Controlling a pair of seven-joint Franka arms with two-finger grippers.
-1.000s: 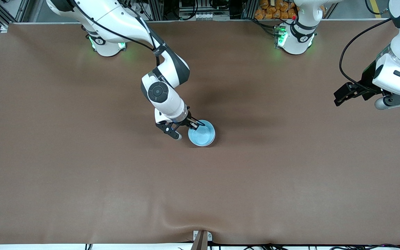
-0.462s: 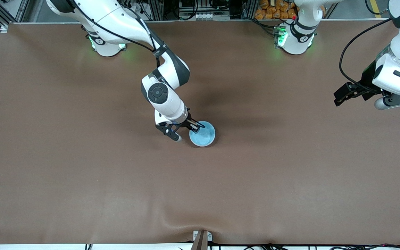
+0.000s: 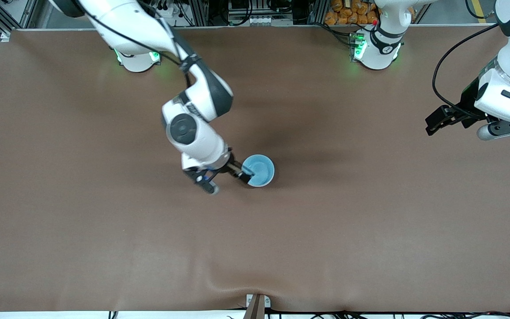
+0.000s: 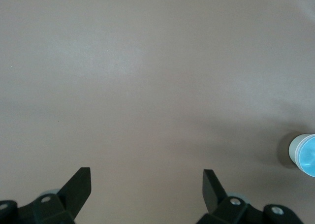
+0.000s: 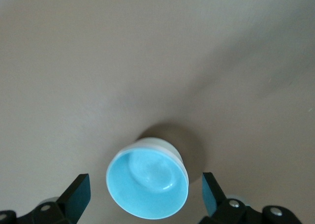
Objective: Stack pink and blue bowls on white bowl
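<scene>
The sky-blue bowl (image 3: pixel 259 170) stands mid-table and seems to be the top of a stack. In the right wrist view the blue bowl (image 5: pixel 147 187) sits in a whitish bowl whose wall (image 5: pixel 160 144) shows under its rim. The pink bowl is hidden. My right gripper (image 3: pixel 227 180) is open and empty, just beside the bowl toward the right arm's end; its own view (image 5: pixel 145 197) shows the bowl between the spread fingers without touching them. My left gripper (image 3: pixel 458 127) waits open over the left arm's end of the table, also open in its own view (image 4: pixel 145 184), where the stack (image 4: pixel 305 155) shows at the edge.
The brown table mat (image 3: pixel 104 230) has a raised wrinkle near its front edge (image 3: pixel 255 283). The arm bases (image 3: pixel 374 48) stand along the table's edge farthest from the front camera.
My right gripper has come off the blue bowl's rim and drawn back toward the right arm's end. The bowl stays in place. The left arm has not moved.
</scene>
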